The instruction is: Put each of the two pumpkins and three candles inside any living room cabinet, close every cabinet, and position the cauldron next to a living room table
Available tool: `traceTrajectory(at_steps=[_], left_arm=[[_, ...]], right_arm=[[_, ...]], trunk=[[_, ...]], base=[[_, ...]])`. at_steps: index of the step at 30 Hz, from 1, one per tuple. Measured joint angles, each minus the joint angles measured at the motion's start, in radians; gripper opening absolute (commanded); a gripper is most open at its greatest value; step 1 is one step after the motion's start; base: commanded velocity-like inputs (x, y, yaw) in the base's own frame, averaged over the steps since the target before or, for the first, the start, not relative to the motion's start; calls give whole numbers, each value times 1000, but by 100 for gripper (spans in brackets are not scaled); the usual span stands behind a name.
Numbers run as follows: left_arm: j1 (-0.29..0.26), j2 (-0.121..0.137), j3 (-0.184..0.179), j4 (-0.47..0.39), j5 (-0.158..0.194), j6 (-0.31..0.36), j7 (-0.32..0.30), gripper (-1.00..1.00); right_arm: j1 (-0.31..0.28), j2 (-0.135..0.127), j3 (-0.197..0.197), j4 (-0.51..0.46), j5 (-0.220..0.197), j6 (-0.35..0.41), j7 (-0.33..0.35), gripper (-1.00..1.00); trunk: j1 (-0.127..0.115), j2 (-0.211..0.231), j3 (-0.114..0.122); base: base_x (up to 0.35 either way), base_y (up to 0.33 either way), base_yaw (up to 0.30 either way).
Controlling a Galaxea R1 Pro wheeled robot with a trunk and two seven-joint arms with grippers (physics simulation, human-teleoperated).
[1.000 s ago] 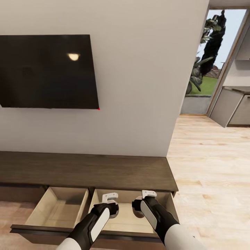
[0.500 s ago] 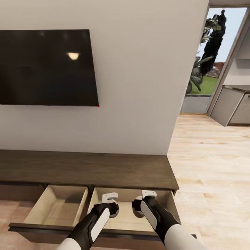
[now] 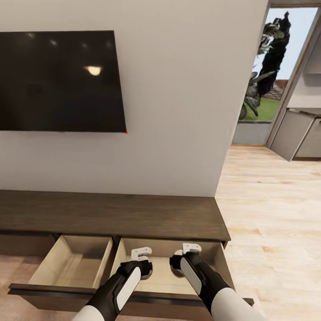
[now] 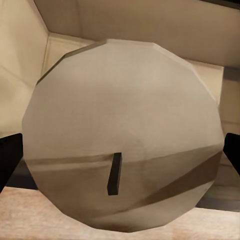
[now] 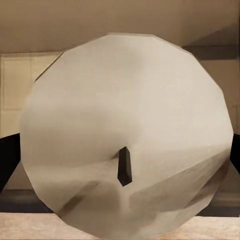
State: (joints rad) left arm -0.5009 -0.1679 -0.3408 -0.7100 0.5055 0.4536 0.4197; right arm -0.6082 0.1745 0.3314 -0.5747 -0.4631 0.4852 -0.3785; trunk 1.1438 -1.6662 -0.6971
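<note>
Each hand, left hand (image 3: 141, 257) and right hand (image 3: 191, 250), grips a candle (image 4: 122, 135) (image 5: 127, 132) above the cabinet's (image 3: 111, 214) right open drawer (image 3: 220, 263). Lower both before letting go, clear of the near drawer front.

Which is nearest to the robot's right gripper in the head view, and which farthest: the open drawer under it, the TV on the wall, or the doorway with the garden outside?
1. The open drawer, directly beneath the right gripper, which holds a candle over it.
2. The TV, up on the wall to the left.
3. The doorway, far off at the upper right.
</note>
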Motion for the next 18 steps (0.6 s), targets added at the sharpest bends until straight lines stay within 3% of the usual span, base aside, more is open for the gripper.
traceTrajectory(at_steps=[18], left_arm=[[0,0,0,0,0,-3,0,-100]], right_arm=[[-2,0,-2,2,1,-13,-10,-100]], trunk=[[69,-126,-56]], base=[[0,0,0]])
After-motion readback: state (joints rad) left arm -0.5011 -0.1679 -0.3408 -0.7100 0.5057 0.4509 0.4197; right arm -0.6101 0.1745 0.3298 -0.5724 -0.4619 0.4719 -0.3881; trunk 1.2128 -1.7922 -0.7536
